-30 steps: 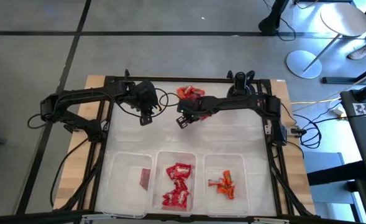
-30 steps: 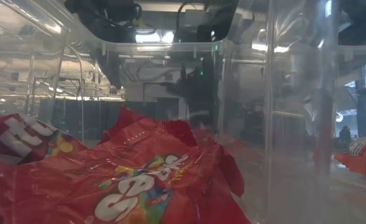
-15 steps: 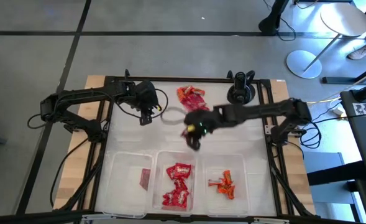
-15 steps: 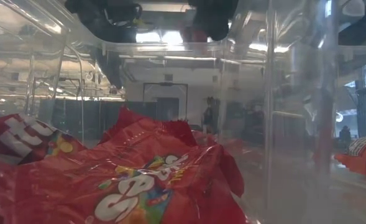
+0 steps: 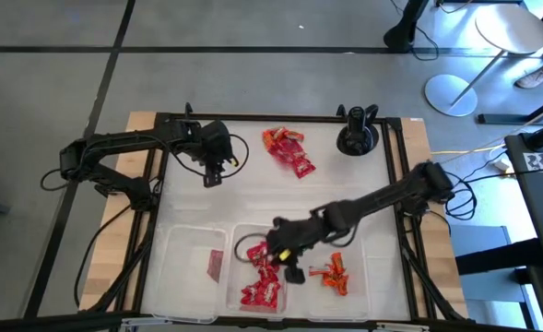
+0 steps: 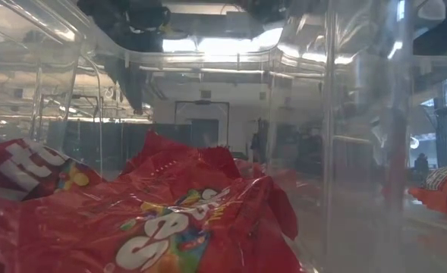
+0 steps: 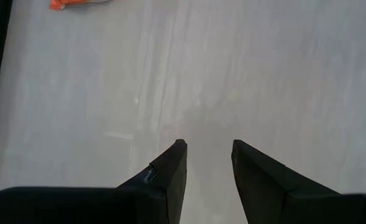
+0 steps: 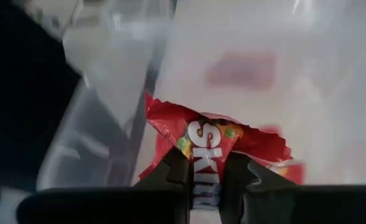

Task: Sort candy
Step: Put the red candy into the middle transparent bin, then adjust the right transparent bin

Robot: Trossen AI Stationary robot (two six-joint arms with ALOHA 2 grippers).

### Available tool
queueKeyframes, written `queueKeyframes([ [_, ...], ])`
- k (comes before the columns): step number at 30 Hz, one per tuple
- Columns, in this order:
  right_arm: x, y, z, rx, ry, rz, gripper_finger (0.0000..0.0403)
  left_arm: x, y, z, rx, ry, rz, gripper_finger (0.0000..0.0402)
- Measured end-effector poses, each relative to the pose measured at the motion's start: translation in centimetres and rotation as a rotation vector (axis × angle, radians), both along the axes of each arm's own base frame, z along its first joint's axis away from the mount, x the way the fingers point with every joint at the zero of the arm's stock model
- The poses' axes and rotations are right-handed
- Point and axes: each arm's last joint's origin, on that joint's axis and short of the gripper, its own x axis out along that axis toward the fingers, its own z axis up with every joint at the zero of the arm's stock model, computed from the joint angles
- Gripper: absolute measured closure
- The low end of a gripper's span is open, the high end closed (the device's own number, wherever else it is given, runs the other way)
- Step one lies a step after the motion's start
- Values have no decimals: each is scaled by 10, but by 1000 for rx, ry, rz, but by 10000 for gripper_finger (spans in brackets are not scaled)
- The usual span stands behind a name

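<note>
My right gripper (image 5: 269,256) hangs over the middle clear bin (image 5: 237,277), shut on a red candy packet (image 8: 215,134) with white letters. More red packets (image 5: 260,288) lie in that bin and fill the low view (image 6: 170,220). A flat red bar (image 5: 216,265) lies in the left bin. Orange pieces (image 5: 336,274) lie in the right bin. A loose pile of red candy (image 5: 288,149) rests on the table at the far middle. My left gripper (image 7: 209,155) stands open over bare table at the far left, with nothing between its fingers. My right gripper pinches the red packet between its two fingers (image 8: 178,173), on the end of the packet nearest the wrist (image 8: 204,163). The rest of the packet sticks out ahead of the fingertips, crumpled. It is lifted clear, above the middle bin.
Three clear bins stand in a row along the near edge, the left one (image 5: 190,277), the middle one, and the right one (image 5: 356,277). A black stand (image 5: 356,138) sits at the far right of the table. An orange piece (image 7: 77,3) lies ahead of my left gripper.
My right gripper has swung from beside the far candy pile toward the table's near edge, carrying the red packet, and now hangs over the middle bin. My left arm has kept still.
</note>
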Motion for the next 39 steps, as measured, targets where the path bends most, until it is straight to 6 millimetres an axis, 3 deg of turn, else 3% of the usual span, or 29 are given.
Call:
queueKeyframes([
  [6,9,20,-40,-62,68,76,357,-3,-1,-1,-4,32,-20,282],
  [13,23,24,-72,-159,54,109,354,-4,-2,-2,-10,48,-19,282],
  [19,25,20,-75,-184,55,112,292,-5,-2,-2,-13,54,-20,282],
  [24,27,21,-66,-190,45,113,210,-4,-2,-2,-12,50,-18,282],
  [28,28,20,-52,-244,60,128,173,-4,-2,-2,-13,49,-15,282],
  [34,19,13,-19,-402,199,78,171,-4,-2,-2,-13,47,-12,282],
  [39,4,-2,19,-549,307,-44,209,-4,-2,-2,-16,49,-8,282],
])
